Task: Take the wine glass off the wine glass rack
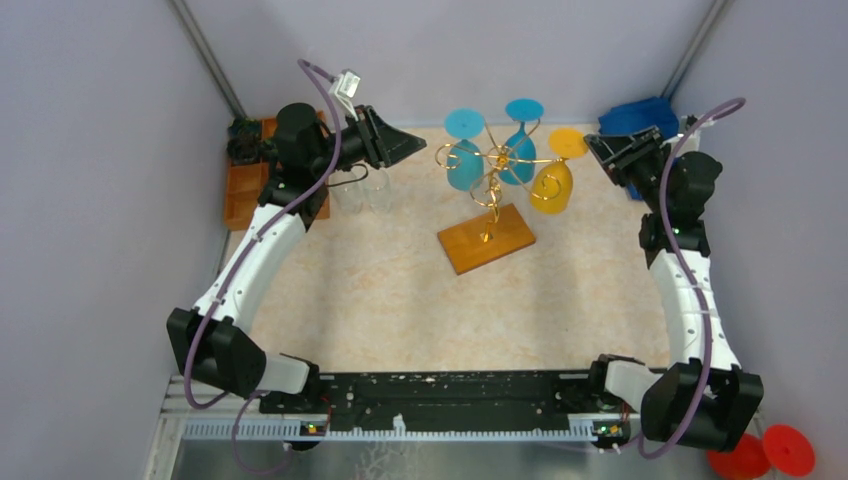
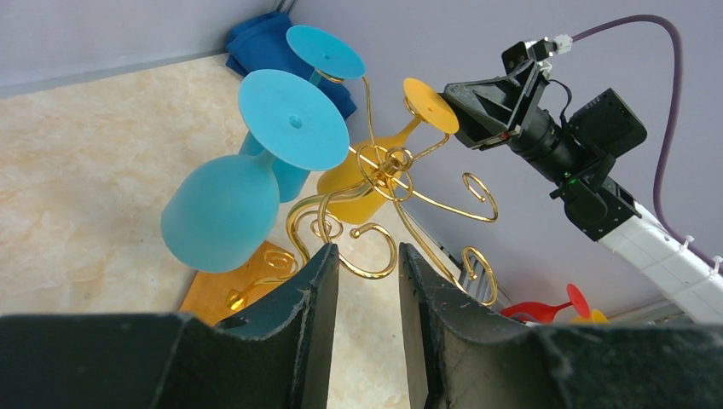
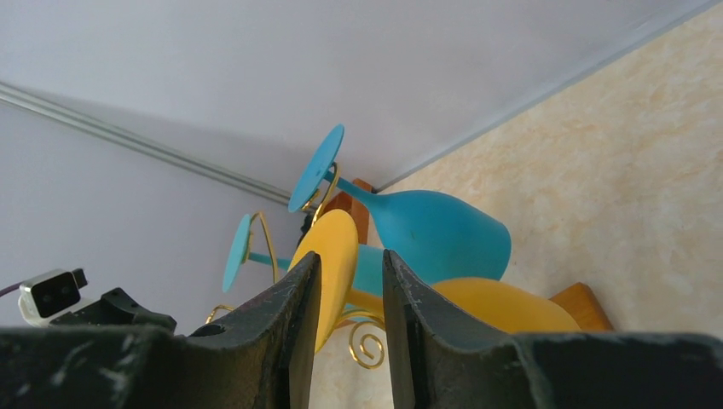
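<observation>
The wine glass rack (image 1: 497,160) is gold wire on an orange-brown wooden base (image 1: 487,238). Three glasses hang upside down on it: two blue ones (image 1: 464,165) (image 1: 517,160) and a yellow one (image 1: 551,185). My left gripper (image 1: 420,146) is open and empty, left of the rack; in its wrist view the fingers (image 2: 320,281) point at the gold curls (image 2: 388,162) below a blue glass (image 2: 222,213). My right gripper (image 1: 600,148) is open, just right of the yellow glass's foot (image 1: 567,142). In its wrist view that yellow foot (image 3: 332,256) stands edge-on just beyond the fingertips.
An orange compartmented tray (image 1: 245,185) and clear glasses (image 1: 365,190) sit at the back left, under my left arm. A blue cloth (image 1: 640,115) lies at the back right corner. Red glasses (image 1: 765,455) lie off the table at the near right.
</observation>
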### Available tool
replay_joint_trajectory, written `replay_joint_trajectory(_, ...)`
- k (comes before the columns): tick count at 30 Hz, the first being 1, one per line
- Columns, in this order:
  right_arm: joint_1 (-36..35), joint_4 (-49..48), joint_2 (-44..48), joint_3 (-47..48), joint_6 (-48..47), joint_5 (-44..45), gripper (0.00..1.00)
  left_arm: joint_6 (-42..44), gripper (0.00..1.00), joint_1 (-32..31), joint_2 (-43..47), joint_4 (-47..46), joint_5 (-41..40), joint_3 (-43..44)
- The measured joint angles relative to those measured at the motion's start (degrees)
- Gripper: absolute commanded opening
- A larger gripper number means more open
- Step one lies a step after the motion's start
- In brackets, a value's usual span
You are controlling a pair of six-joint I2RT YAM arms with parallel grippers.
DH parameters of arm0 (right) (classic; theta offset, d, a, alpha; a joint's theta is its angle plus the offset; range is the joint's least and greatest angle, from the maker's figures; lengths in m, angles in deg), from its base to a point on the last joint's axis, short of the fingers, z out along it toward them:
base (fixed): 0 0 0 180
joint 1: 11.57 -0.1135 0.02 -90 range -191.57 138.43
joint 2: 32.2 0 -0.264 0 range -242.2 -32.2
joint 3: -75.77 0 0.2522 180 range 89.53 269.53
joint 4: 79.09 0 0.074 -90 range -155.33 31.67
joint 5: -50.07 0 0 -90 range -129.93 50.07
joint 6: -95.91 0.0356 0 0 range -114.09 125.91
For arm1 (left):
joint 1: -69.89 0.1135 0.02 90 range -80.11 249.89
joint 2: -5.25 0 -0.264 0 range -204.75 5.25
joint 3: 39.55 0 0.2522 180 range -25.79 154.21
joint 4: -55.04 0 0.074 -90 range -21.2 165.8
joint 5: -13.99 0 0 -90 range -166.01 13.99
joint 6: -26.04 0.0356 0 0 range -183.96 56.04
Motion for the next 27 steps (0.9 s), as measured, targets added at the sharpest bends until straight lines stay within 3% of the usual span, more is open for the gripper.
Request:
replay_joint_trajectory(8, 0.02, -0.59, -0.24, -0.72, 0.37, -1.07, 0.24, 0.00, 0.38, 0.02, -0.07, 0.00, 0.24, 0.00)
replay_joint_trajectory(12, 0.00, -1.97, -1.27, -0.72, 2.01, -2.95, 0.08, -0.04, 0.38, 0.15, -0.09, -0.02, 0.31, 0.00)
replay_joint_trajectory(17, 0.00, -2.78, -1.90, -0.59, 4.70, -3.87, 0.00, -0.20, 0.38, 0.15, -0.09, -0.02, 0.46, 0.00)
replay_joint_trajectory(27, 0.00, 4.72, -2.16, 4.74, 10.23, -3.30, 0.00, -0.22, 0.35, 0.22, -0.09, 0.02, 0.90, 0.00)
